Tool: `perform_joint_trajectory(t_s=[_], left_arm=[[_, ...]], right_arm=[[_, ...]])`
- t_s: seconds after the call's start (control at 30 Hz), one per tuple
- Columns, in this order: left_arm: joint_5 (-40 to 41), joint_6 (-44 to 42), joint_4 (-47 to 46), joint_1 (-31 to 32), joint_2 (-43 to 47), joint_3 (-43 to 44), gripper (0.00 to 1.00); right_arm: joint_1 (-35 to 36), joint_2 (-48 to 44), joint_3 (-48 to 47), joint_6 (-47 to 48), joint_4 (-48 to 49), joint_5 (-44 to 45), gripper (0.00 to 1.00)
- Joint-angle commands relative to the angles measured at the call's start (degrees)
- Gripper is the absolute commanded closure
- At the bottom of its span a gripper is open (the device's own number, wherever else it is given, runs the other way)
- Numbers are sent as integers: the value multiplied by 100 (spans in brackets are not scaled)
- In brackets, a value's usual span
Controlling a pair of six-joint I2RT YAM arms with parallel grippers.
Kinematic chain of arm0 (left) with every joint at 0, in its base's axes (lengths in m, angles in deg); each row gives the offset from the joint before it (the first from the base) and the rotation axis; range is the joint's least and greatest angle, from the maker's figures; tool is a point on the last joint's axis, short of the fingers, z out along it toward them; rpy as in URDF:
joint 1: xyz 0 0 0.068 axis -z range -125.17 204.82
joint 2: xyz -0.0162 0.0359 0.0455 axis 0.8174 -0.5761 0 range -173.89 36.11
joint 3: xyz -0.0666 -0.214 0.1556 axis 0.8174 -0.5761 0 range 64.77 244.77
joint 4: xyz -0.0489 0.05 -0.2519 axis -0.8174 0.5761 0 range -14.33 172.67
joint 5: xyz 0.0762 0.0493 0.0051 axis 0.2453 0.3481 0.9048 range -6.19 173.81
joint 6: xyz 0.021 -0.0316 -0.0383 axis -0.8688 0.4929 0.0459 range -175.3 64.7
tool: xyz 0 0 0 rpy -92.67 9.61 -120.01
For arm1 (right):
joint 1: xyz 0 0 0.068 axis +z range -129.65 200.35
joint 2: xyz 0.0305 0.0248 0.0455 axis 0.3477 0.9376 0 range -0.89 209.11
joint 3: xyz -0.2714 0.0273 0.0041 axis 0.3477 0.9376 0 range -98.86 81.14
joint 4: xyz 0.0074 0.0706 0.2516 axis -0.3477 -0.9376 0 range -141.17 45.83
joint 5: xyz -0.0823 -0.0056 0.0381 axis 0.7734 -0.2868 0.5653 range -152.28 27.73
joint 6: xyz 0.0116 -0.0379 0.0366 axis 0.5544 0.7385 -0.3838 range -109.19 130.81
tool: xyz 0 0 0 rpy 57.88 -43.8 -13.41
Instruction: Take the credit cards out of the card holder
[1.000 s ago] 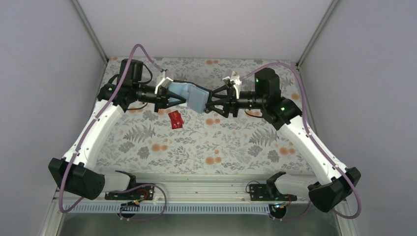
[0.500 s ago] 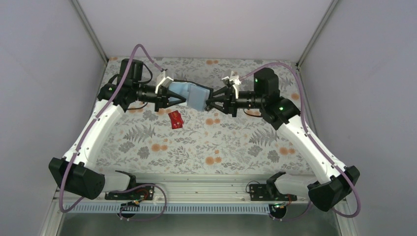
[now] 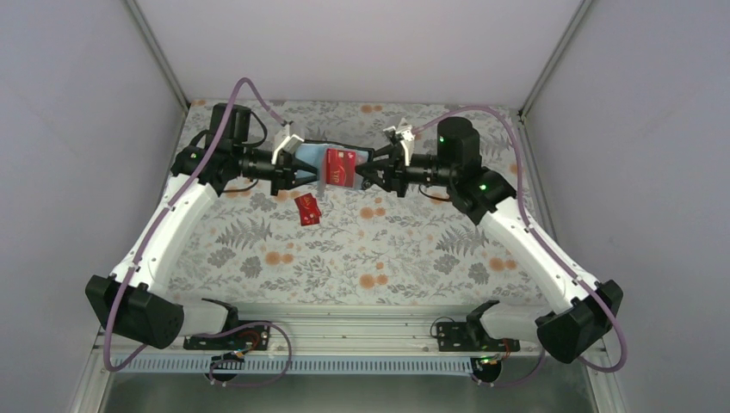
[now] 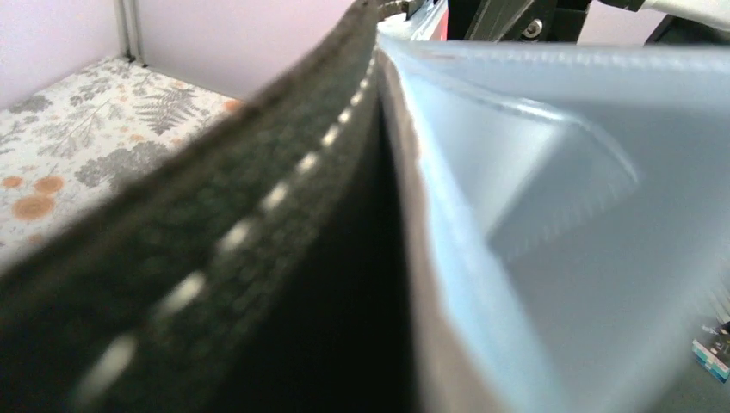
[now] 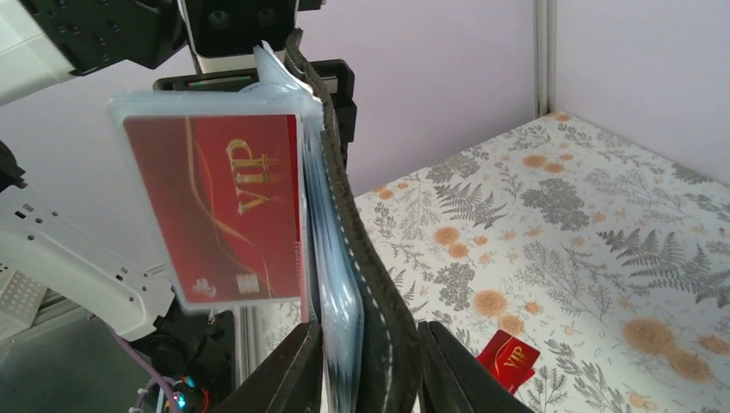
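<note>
The card holder (image 3: 315, 158) hangs in the air at the back of the table, between my two grippers. My left gripper (image 3: 301, 169) is shut on its left end; its black stitched cover (image 4: 258, 258) and pale blue sleeves (image 4: 559, 215) fill the left wrist view and hide the fingers. My right gripper (image 3: 366, 169) is part open around the right edge, with the sleeves and the cover (image 5: 366, 258) between its fingers (image 5: 297, 370). One red VIP credit card (image 3: 341, 168) shows inside a clear sleeve (image 5: 215, 206). Two more red cards lie loose on the table (image 5: 510, 357).
The floral table cloth (image 3: 405, 249) ends at pale walls on the left, right and back. Purple cables (image 3: 250, 90) loop over both arms. The arm bases and a metal rail (image 3: 361, 323) run along the near edge.
My right gripper has partly closed around the holder's right edge and shifted slightly left. The holder's top face has turned from pale blue to a sleeve showing a red card.
</note>
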Motion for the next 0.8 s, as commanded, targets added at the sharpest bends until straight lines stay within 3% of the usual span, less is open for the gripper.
perform_joint_trajectory(t_s=[0.0, 0.27, 0.47, 0.77], left_arm=[[-176, 53, -198, 58, 2, -60, 98], [-93, 95, -214, 56, 12, -78, 98], [516, 359, -384, 62, -11, -69, 98], [415, 298, -330, 58, 12, -34, 98]], right_arm=[[268, 294, -81, -91, 186, 153, 68], [422, 307, -95, -3, 67, 255, 63], [420, 175, -55, 22, -177, 470, 56], [309, -349, 122, 647, -756, 721, 45]])
